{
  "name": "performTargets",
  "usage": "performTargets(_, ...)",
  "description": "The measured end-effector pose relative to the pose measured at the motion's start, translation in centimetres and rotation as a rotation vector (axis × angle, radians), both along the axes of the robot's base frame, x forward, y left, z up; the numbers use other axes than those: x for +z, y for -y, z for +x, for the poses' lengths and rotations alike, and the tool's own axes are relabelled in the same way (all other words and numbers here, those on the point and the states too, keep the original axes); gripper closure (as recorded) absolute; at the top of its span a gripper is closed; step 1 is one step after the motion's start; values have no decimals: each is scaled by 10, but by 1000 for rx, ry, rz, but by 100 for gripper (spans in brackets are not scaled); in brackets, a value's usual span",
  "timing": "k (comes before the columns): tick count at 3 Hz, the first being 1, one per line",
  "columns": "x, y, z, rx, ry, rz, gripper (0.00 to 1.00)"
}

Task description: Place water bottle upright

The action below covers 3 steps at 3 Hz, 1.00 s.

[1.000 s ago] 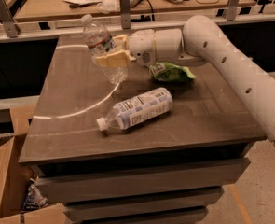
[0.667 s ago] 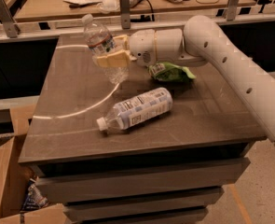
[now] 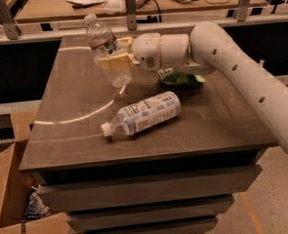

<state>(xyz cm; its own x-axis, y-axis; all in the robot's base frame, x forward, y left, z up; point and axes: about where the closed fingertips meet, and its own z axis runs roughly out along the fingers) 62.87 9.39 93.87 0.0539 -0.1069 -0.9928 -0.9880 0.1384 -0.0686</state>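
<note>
Tilting, the slim clear ribbed white-capped plastic water bottle [image 3: 103, 37] was clasped by the cream fingers [image 3: 113, 63] of the white gripper [image 3: 117, 52] over the dark tabletop [image 3: 70, 135], far left, and straightening was judged necessary before release.

You can read no text here. Band on water bottle [image 3: 103, 39] and label on lying bottle [image 3: 146, 113]: print illegible. Your gripper [image 3: 115, 57] clamps the water bottle over the table [image 3: 65, 130], far left.
</note>
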Motion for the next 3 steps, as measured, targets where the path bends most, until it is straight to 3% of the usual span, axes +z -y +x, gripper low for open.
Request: performTargets(3, -13, 2, 5, -73, 15, 100, 100)
